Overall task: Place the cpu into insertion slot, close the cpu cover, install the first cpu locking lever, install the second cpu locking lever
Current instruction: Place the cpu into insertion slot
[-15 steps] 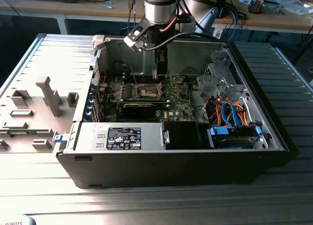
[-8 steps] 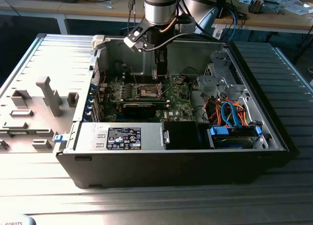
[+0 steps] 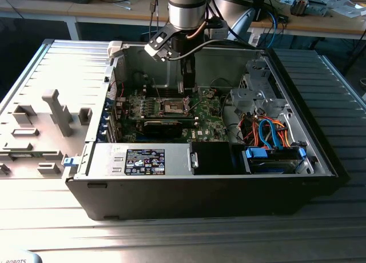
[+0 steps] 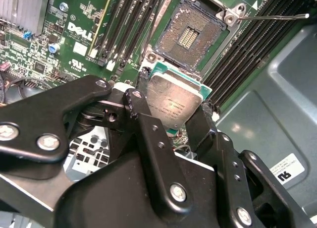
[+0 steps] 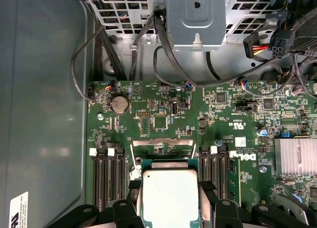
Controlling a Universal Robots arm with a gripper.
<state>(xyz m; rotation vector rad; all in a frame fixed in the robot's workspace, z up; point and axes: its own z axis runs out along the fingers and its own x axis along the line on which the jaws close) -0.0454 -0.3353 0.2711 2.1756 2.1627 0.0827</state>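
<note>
My gripper [image 4: 173, 96] is shut on the cpu [image 4: 174, 103], a small square chip with a silver-grey top, pinched by its two opposite edges between black fingers [image 4: 142, 106]. The insertion slot [image 4: 190, 34] lies open just ahead of the chip, its tan and dark pin field bare. A thin locking lever [image 4: 272, 17] juts out beside it. In the first wrist view the cpu [image 5: 170, 200] hangs over the green motherboard [image 5: 163, 121], with a thin metal frame, apparently the raised cpu cover [image 5: 161, 143], just beyond it. In the exterior view the gripper [image 3: 187, 86] hovers right behind the insertion slot [image 3: 173, 107].
Black memory slots [image 5: 109, 176] flank the socket on both sides. A finned heatsink [image 5: 294, 156] sits nearby, and a long black card [image 3: 163, 126] lies in front of the socket. A drive cage with coloured cables [image 3: 269, 131] takes up the case's right; grey fixtures [image 3: 57, 111] stand outside.
</note>
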